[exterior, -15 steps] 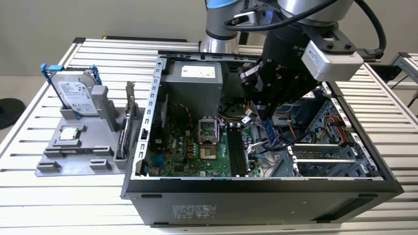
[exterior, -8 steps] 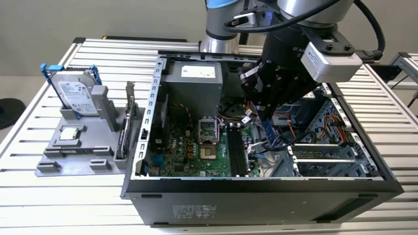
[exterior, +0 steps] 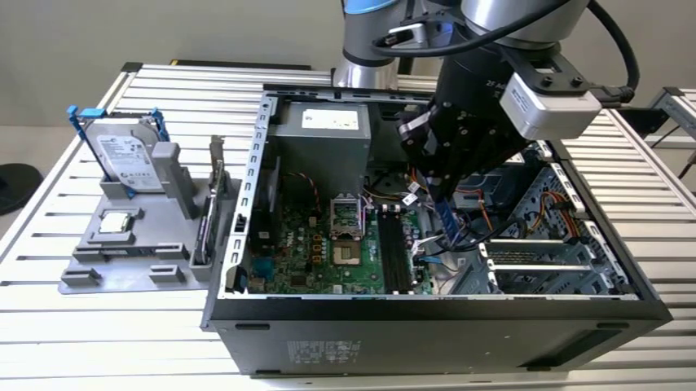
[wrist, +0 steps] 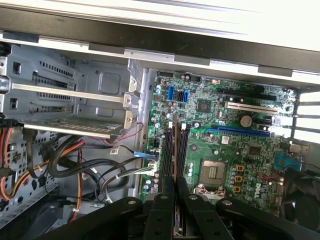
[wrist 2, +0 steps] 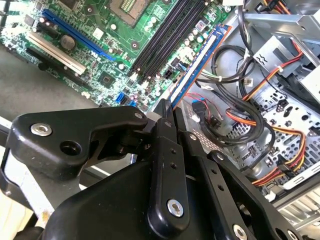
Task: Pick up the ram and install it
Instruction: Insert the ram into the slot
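Item: ram [wrist 2: 200, 62], a thin bluish stick, clamped edge-on in the tool [wrist 2: 167, 107], whose fingers are closed on it.

Location: centre-right of the exterior view, inside the open computer case [exterior: 435, 314], above the motherboard [exterior: 315, 244]; in the second wrist view it runs toward the upper right, beside the long black memory slots [wrist 2: 167, 37], not in them.

Status: pick-up done. Seating in a slot not yet done.

Also present: hard drive [exterior: 122, 159] on a grey holder on the tabletop [exterior: 65, 326], left of frame.
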`<action>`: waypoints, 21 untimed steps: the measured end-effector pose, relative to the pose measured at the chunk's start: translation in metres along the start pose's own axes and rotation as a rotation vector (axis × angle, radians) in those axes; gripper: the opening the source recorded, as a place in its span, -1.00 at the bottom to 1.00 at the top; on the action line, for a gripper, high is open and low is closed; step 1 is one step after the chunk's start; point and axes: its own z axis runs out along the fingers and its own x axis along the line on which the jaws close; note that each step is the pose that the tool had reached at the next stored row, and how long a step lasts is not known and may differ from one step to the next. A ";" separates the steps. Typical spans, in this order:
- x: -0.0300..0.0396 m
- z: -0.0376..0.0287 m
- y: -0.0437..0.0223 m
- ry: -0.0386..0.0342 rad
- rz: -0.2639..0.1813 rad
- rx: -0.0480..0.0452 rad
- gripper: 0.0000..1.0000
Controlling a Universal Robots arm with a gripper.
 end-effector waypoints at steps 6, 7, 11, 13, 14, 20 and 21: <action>0.0000 0.0012 0.0000 0.0000 0.001 0.0000 -1.00; 0.0000 0.0014 0.0000 -0.0001 0.004 0.0002 -1.00; 0.0005 0.0027 0.0000 -0.0007 0.040 0.0010 -1.00; 0.0005 0.0031 -0.0001 -0.0012 0.065 0.0015 -1.00; 0.0007 0.0033 -0.0001 -0.0014 0.075 0.0017 -1.00; 0.0024 0.0042 -0.0005 -0.0015 0.088 0.0022 -1.00; 0.0027 0.0044 -0.0006 -0.0016 0.089 0.0022 -1.00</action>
